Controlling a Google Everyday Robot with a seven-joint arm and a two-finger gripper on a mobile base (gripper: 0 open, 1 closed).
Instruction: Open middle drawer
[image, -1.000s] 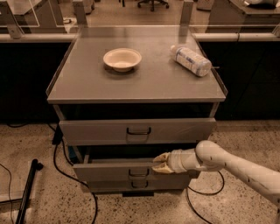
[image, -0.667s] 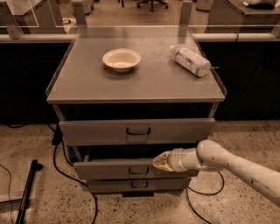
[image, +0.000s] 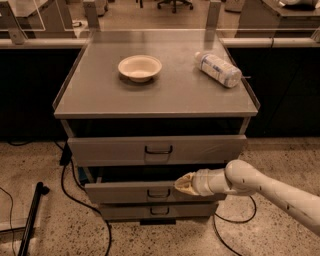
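The grey three-drawer cabinet (image: 155, 100) stands in the middle of the camera view. The middle drawer (image: 125, 192) has a flat grey front with a small dark pull handle (image: 158, 192) at its centre. It sticks out a little past the drawer below. My gripper (image: 181, 184) comes in from the right on a white arm (image: 270, 187). Its tip sits at the top edge of the middle drawer front, just right of the handle.
The top drawer (image: 157, 149) and bottom drawer (image: 159, 210) have like handles. A white bowl (image: 140, 67) and a lying plastic bottle (image: 218, 69) rest on the cabinet top. Black cables (image: 75, 192) run on the speckled floor. A dark pole (image: 31, 220) leans at left.
The middle drawer front has not come out any further forward. The gripper stays at its top edge near the handle.
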